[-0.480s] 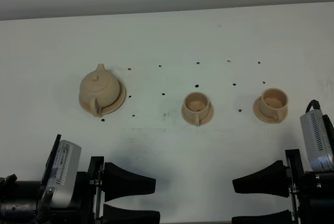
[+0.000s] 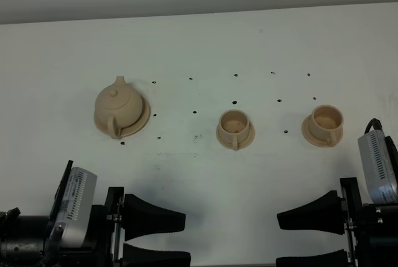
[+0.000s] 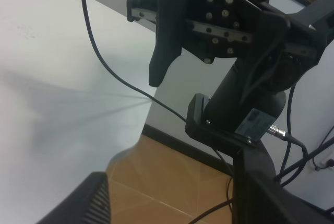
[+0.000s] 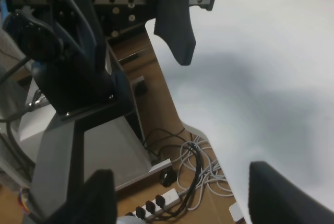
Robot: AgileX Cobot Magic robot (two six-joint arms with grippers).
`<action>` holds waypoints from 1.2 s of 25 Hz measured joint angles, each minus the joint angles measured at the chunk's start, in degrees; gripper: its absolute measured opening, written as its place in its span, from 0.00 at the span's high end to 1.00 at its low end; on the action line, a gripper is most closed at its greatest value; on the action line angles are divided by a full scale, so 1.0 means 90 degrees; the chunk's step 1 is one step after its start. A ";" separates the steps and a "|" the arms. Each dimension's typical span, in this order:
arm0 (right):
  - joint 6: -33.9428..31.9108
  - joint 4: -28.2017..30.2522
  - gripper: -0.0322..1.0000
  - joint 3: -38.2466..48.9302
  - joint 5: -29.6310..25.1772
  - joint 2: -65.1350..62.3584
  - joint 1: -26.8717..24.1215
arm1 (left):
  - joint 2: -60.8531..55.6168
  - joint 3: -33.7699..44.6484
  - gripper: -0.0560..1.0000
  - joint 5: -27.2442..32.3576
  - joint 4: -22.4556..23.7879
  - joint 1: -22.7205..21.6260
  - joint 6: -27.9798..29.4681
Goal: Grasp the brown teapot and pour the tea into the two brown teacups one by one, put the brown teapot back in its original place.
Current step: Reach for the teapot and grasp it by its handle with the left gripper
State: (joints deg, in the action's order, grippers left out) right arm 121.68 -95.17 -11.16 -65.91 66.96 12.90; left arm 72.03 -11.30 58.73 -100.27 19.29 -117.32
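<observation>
tan teapot sits on saucer.

Table: carries everything, set in one row across its middle.
Teapot: at the left end of the row, on the big saucer, with the spout toward the far edge and the handle toward the near edge.
Left cup: right of the teapot and well apart from it, on the left saucer (about mid-table).
Right cup: right of the left cup and apart from it, on the right saucer.
Left gripper: at the near edge, before the teapot and somewhat to its right.
Right gripper: at the near edge, before the gap between the cups, facing the left gripper.
</observation>
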 joint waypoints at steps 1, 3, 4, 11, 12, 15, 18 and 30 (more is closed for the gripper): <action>0.0000 0.0000 0.46 0.0000 0.0000 0.0000 0.0000 | 0.0000 0.0000 0.40 0.0000 0.0000 0.0000 0.0000; 0.0000 0.0000 0.46 0.0000 0.0000 0.0000 0.0000 | 0.0000 0.0000 0.40 0.0000 0.0000 0.0000 0.0005; 0.0000 -0.0007 0.46 0.0000 0.0000 0.0000 0.0000 | 0.0000 0.0000 0.40 0.0000 0.0000 0.0000 0.0005; 0.0000 -0.0107 0.46 0.0000 0.0000 0.0000 0.0000 | 0.0000 -0.0026 0.40 0.0014 -0.0071 -0.0040 0.0005; 0.0000 -0.0153 0.46 0.0000 -0.0003 0.0000 0.0000 | 0.0000 -0.0071 0.40 0.0038 -0.0071 -0.0040 0.0005; 0.0000 -0.0254 0.46 -0.0006 -0.0045 0.0000 0.0000 | 0.0000 -0.0293 0.40 0.0095 -0.0071 -0.0045 0.0007; 0.0000 -0.0278 0.46 -0.0006 -0.0051 0.0000 0.0000 | 0.0000 -0.0525 0.40 0.0126 -0.0071 -0.0045 0.0044; -0.0914 -0.0089 0.46 -0.0520 -0.0061 0.0000 0.0000 | 0.0007 -0.1369 0.40 -0.0089 -0.0065 -0.0052 0.1307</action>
State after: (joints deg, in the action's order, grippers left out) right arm 113.45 -95.97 -15.83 -66.46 66.96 12.90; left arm 72.09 -23.62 57.93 -100.85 18.82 -105.56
